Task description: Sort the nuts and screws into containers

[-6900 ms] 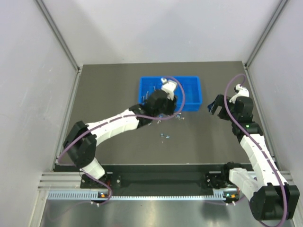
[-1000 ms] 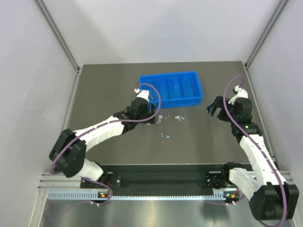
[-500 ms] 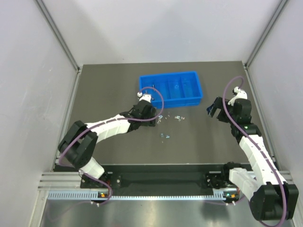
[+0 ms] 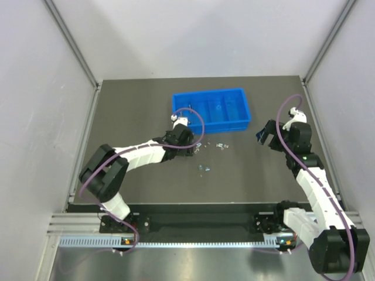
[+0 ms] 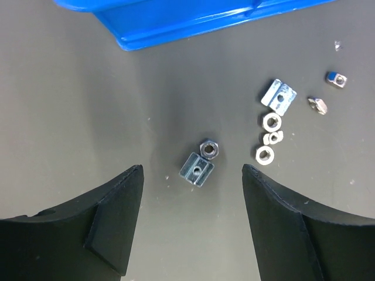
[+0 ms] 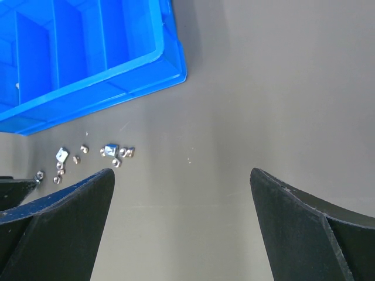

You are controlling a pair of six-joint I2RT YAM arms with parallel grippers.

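The left claw (image 5: pixel 192 188) hangs low over the table (image 4: pixel 135 117) with its jaws wide and nothing between them. We judge it is held that way to straddle the pair lying right under the gap: a hex nut (image 5: pixel 208 148) touching a square nut (image 5: pixel 197 170) at its 7 o'clock. Being so close, the two will be awkward to lift singly. In the wrist view more nuts (image 5: pixel 270 137) lie loose at 2 o'clock of that pair, well apart from it. With the clock laid on the top view and twelve at the far edge, this claw sits at 7 o'clock of the tray (image 4: pixel 211 92), just off its near left corner, which we take as a short carry to the compartments. The right claw (image 4: pixel 263 133) waits at 4 o'clock of the tray, also gaping and empty, held high and clear, so we think it is leaving the pile to its partner. A small separate group of parts (image 4: pixel 205 168) lies at 6 o'clock of the tray, nearer the bases. The tray is blue, split by low dividers into side-by-side sections. A few thin slivers show in the leftmost section, perhaps screws (image 4: pixel 188 108), but they are too small for us to be sure. What the other sections hold we cannot tell. Most of the sorting looks undone to us.
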